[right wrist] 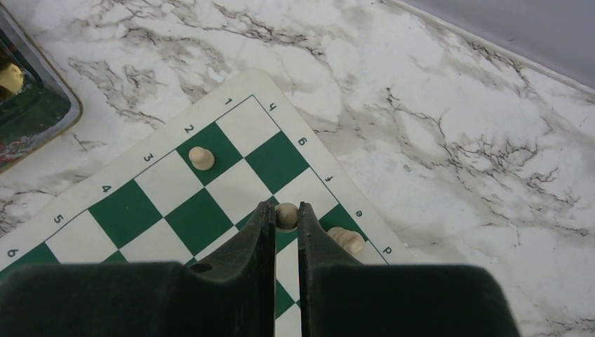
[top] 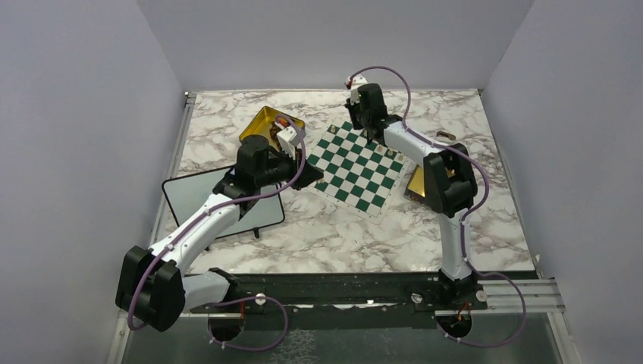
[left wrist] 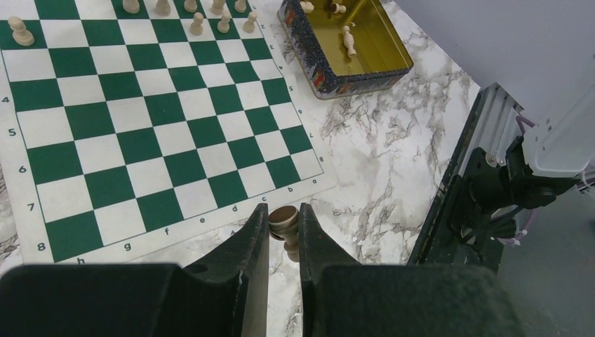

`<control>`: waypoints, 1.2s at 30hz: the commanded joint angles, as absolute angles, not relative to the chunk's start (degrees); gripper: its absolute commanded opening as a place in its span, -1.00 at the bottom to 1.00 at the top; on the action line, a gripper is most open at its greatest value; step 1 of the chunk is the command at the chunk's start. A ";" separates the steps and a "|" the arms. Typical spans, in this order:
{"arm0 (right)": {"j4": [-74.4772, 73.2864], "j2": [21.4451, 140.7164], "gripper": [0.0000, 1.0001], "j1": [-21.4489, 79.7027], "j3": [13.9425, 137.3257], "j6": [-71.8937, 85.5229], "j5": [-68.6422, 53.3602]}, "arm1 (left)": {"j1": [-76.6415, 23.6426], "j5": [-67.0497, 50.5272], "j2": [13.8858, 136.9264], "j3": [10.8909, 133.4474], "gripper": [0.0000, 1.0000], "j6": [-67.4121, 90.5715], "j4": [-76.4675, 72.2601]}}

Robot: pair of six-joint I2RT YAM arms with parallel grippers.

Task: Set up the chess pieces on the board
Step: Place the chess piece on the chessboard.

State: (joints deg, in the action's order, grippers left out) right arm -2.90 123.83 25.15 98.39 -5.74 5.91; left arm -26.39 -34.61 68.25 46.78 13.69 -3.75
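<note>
The board (top: 356,163) lies tilted on the marble table. My left gripper (left wrist: 283,209) is shut on a tan chess piece (left wrist: 285,223) that sits between the fingers, just off the board's (left wrist: 140,126) lettered edge, over the marble. Several pale pieces (left wrist: 196,22) stand along that board's far rows. My right gripper (right wrist: 285,208) is shut on the round head of a pale piece (right wrist: 285,215) over the board's (right wrist: 168,189) corner area. A pawn (right wrist: 202,158) stands on a green square. Another pale piece (right wrist: 346,240) sits beside the right finger.
A gold tin (left wrist: 351,42) holding loose pieces sits past the board's corner. The back left has a gold tin (top: 269,125), and another (top: 415,182) lies under the right arm. A black-framed whiteboard (top: 220,201) lies under the left arm. A rail (left wrist: 463,175) borders the table.
</note>
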 commanded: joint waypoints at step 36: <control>-4.32 134.51 -0.92 25.84 105.50 -1.65 17.19 | -26.55 -37.42 65.26 45.36 -1.00 13.80 -7.03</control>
